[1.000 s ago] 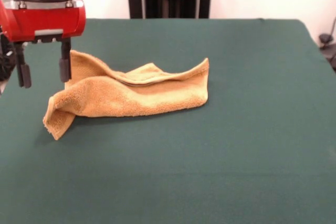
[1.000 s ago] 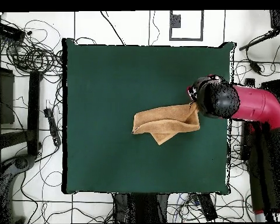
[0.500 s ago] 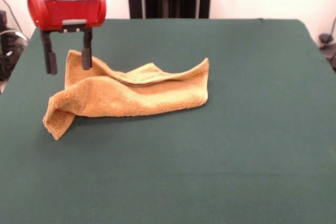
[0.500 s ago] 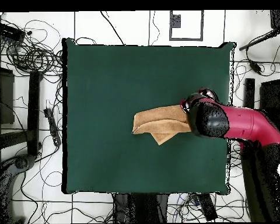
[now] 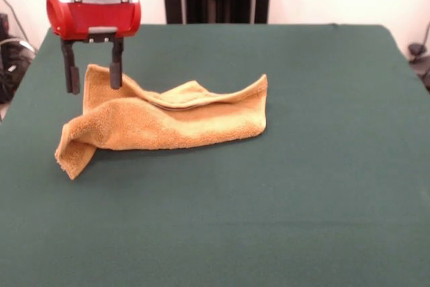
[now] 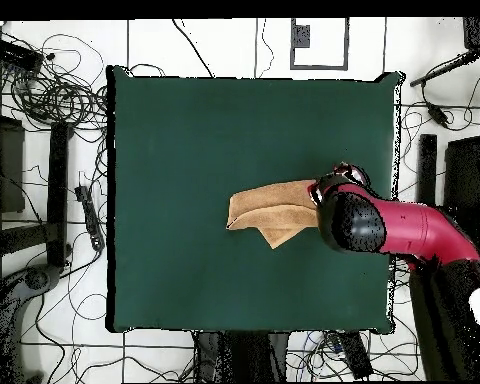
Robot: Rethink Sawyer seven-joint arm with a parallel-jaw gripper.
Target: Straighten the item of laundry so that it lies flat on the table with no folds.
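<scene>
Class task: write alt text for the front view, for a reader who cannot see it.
An orange-tan towel lies folded over and rumpled on a dark green table, not yet flat. A red and black gripper hangs open over the towel's left end, one finger in front of its raised back corner.

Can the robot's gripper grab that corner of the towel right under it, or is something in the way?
Probably yes. The gripper is open and hangs right over the towel's raised corner, one finger in front of the cloth. Nothing else lies on the table there, so the way looks free.
</scene>
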